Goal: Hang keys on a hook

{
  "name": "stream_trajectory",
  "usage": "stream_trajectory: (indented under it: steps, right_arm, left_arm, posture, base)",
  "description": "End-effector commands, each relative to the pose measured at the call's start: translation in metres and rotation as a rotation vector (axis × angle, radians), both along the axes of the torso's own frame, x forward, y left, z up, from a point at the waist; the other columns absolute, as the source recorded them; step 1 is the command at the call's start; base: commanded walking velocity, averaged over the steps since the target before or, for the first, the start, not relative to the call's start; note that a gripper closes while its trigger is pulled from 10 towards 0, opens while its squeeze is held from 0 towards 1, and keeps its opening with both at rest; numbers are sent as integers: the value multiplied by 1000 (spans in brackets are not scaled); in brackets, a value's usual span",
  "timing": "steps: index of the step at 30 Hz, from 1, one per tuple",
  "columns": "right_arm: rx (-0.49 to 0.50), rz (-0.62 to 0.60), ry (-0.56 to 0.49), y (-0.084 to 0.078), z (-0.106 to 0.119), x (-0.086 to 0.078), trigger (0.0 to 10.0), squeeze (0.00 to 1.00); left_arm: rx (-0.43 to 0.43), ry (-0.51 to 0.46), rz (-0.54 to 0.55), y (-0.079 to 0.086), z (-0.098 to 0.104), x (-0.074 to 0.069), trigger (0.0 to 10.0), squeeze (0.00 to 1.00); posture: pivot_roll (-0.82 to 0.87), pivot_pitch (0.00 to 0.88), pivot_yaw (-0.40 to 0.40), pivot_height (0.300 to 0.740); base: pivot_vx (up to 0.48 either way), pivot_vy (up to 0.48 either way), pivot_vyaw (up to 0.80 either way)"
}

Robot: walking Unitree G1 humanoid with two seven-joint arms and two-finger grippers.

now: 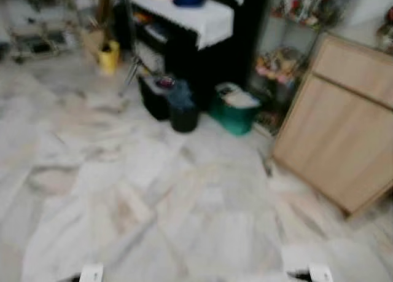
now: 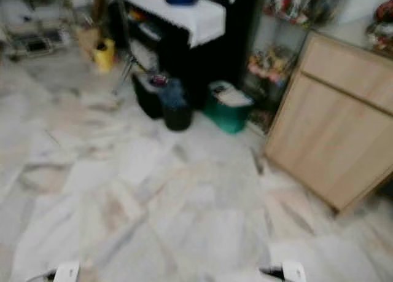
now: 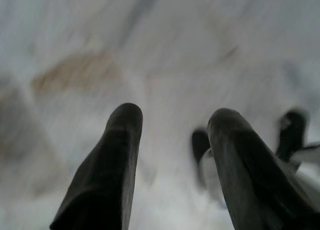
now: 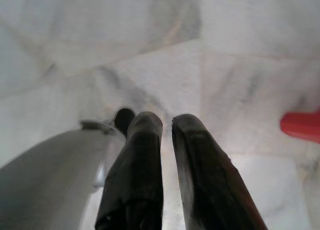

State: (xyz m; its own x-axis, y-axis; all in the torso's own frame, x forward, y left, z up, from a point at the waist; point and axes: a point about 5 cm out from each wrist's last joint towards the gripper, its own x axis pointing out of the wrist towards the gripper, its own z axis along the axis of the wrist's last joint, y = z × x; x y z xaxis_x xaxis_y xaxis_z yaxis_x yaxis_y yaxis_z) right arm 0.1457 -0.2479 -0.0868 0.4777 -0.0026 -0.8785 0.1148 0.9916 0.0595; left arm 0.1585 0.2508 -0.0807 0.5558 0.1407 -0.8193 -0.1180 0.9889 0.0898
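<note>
Ahead on marble floor [image 1: 153,190]: black bin [image 1: 183,113], green tub [image 1: 235,112], wooden cabinet [image 1: 344,128]; left jaws apart, right nearly closed, both empty.

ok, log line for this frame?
phase: walking, blurred | left tool: open, empty | right tool: nearly shut | ahead: pale marble floor, light wooden cabinet

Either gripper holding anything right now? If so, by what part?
Nothing is held. The left gripper has its jaws apart over bare marble floor; the right gripper has jaws nearly together with nothing between them. No keys visible.
</note>
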Motion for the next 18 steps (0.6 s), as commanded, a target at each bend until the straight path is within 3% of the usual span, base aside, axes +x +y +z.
stream_trajectory:
  steps: [1, 18]
  right_arm:
    - [2, -3, -4, 1, 0, 2, 10000, 0]
    - [17, -31, -21, 6, 1, 9, 10000, 0]
  left_arm:
    - [3, 22, 13, 3, -2, -6, 10000, 0]
    - [10, 7, 3, 6, 2, 2, 10000, 0]
  posture:
    - [-4, 0, -9, 734]
    - [16, 0, 18, 734]
  base:
    - [0, 0, -725]
    - [0, 0, -724]
